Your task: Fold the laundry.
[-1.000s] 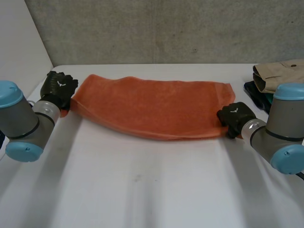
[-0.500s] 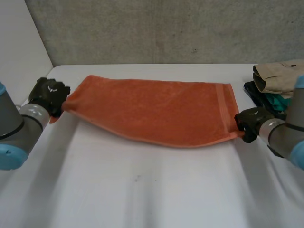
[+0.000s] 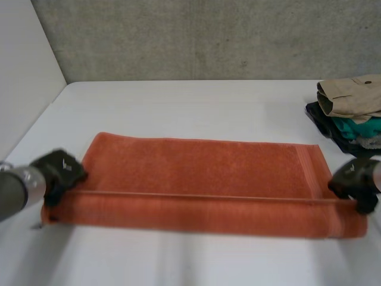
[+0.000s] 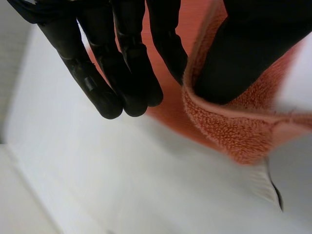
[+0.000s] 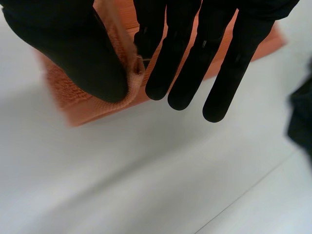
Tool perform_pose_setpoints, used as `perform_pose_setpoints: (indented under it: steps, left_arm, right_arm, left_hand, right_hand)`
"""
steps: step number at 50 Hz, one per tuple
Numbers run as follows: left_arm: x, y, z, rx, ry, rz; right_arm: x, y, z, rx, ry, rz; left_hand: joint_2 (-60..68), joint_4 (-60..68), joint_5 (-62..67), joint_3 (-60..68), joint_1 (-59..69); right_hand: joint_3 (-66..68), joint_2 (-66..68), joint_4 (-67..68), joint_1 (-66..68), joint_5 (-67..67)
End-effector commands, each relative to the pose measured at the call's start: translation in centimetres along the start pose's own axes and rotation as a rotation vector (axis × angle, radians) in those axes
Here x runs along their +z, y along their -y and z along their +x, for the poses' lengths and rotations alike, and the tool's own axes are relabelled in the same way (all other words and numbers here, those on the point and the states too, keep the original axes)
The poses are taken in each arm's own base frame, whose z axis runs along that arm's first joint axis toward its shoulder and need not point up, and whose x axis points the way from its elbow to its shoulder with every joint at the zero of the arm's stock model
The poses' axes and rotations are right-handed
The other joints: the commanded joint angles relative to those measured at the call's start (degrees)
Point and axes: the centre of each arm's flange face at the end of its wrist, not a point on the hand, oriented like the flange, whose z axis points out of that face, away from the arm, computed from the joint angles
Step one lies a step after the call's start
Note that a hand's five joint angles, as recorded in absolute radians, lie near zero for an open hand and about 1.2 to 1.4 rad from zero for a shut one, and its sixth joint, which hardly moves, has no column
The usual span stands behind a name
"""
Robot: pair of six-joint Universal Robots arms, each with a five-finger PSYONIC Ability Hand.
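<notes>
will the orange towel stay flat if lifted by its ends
Probably floppy: the orange towel lies folded over itself and curls round the thumb of the left hand. Its nubbly pile looks grippy, so the pinch of the right hand should hold. The middle would likely sag.

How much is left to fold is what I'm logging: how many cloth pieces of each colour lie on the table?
Orange towel: 1
Beige garment: 1
Teal garment: 1
Dark garment: 1
Grey garment: 1
Total: 5, as far as the heap at the table's right edge lets me tell.
</notes>
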Motion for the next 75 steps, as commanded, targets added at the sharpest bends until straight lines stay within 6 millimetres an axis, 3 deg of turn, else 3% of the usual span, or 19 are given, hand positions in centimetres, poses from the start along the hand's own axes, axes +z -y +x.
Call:
perform_pose_setpoints:
  steps: [1,10,13,14,17,18,21,22,24,28,36,44,48,49,55,61,66,70,75]
  left_arm:
    - [5.7,3.1,-3.5,-0.063,0.180,0.138]
    - [11.2,5.1,-5.3,-0.049,0.329,0.195]
    - [11.7,6.6,-7.9,-0.016,0.447,0.231]
    - [10.8,7.9,-10.4,-0.013,0.546,0.274]
    - [8.3,10.4,-14.4,-0.038,0.709,0.383]
    - [5.3,12.3,-17.3,-0.083,0.831,0.489]
    - [-0.3,14.7,-21.2,-0.179,0.989,0.686]
    - [-4.1,16.0,-23.1,-0.236,1.071,0.825]
    - [-6.8,17.0,-24.1,-0.282,1.111,0.942]
    - [-7.3,16.9,-24.5,-0.372,1.079,0.985]
    - [-2.0,13.0,-22.5,-0.403,0.922,0.730]
    - [3.2,9.8,-18.3,-0.369,0.742,0.653]
    - [7.0,7.5,-14.0,-0.339,0.620,0.591]
    - [8.5,6.5,-11.8,-0.316,0.567,0.556]
    - [12.0,2.5,-4.7,-0.157,0.410,0.389]
    - [10.5,-1.0,-1.8,-0.038,0.296,0.215]
    - [5.3,-2.9,0.4,0.051,0.127,0.036]
    - [1.9,-4.2,0.8,0.058,0.019,-0.074]
    - [0.0,-3.7,1.0,0.082,-0.068,-0.077]
  right_arm:
    - [3.3,2.8,1.4,0.112,-0.160,0.158]
    - [6.2,5.0,3.3,0.124,-0.334,0.278]
    - [6.4,7.0,5.4,0.114,-0.457,0.376]
    - [5.8,8.3,7.1,0.121,-0.553,0.444]
    - [3.4,10.6,10.2,0.153,-0.717,0.575]
    - [0.8,12.2,12.3,0.185,-0.829,0.679]
    - [-4.2,14.4,14.9,0.237,-0.985,0.846]
    - [-7.3,15.3,16.1,0.275,-1.061,0.949]
    - [-9.4,15.8,16.6,0.315,-1.087,1.025]
    - [-10.9,16.1,16.6,0.363,-1.065,1.074]
    - [-8.9,15.4,14.7,0.361,-0.934,0.969]
    - [-3.4,13.6,11.2,0.344,-0.726,0.832]
    - [0.8,11.8,8.4,0.332,-0.581,0.705]
    - [2.4,10.8,7.2,0.321,-0.529,0.639]
    - [5.6,6.9,2.9,0.249,-0.340,0.389]
    - [4.0,4.4,1.2,0.217,-0.242,0.245]
    - [-1.4,1.6,-0.1,0.118,-0.100,0.067]
    - [-3.7,-0.5,-1.1,0.006,0.033,-0.056]
    - [-3.1,-0.8,-0.8,-0.055,0.036,-0.052]
  left_hand:
    - [11.3,11.3,14.0,11.8,12.9]
    - [11.3,11.3,14.0,11.8,12.9]
    - [11.3,11.3,14.0,11.8,12.9]
    - [11.3,11.3,14.0,11.8,12.9]
    - [11.3,11.3,14.0,11.8,12.9]
    - [11.3,11.3,14.0,11.8,12.9]
    - [11.3,11.3,14.0,11.8,12.9]
    - [11.3,11.3,14.0,11.8,12.9]
    - [11.3,11.3,14.0,11.8,12.9]
    - [11.3,11.3,14.0,11.8,12.9]
    - [11.3,11.3,14.0,11.8,12.9]
    - [11.3,11.3,14.0,11.8,12.9]
    - [11.3,11.3,14.0,11.8,12.9]
    - [11.3,11.3,14.0,11.8,12.9]
    - [11.3,11.3,14.0,11.8,12.9]
    - [11.3,11.3,14.0,11.8,12.9]
    - [11.3,11.3,14.0,11.8,12.9]
    - [11.3,11.3,14.0,11.8,12.9]
    - [11.3,11.3,14.0,11.8,12.9]
  right_hand:
    - [11.9,12.4,11.5,15.3,13.3]
    - [11.9,12.4,11.5,15.3,13.3]
    - [11.9,12.4,11.5,15.3,13.3]
    - [11.9,12.4,11.5,15.3,13.3]
    - [11.9,12.4,11.5,15.3,13.3]
    - [11.9,12.4,11.5,15.3,13.3]
    - [11.9,12.4,11.5,15.3,13.3]
    - [11.9,12.4,11.5,15.3,13.3]
    - [11.9,12.4,11.5,15.3,13.3]
    - [11.9,12.4,11.5,15.3,13.3]
    - [11.9,12.4,11.5,15.3,13.3]
    - [11.9,12.4,11.5,15.3,13.3]
    - [11.9,12.4,11.5,15.3,13.3]
    - [11.9,12.4,11.5,15.3,13.3]
    - [11.9,12.4,11.5,15.3,13.3]
    - [11.9,12.4,11.5,15.3,13.3]
    - [11.9,12.4,11.5,15.3,13.3]
    - [11.9,12.4,11.5,15.3,13.3]
    - [11.9,12.4,11.5,15.3,13.3]
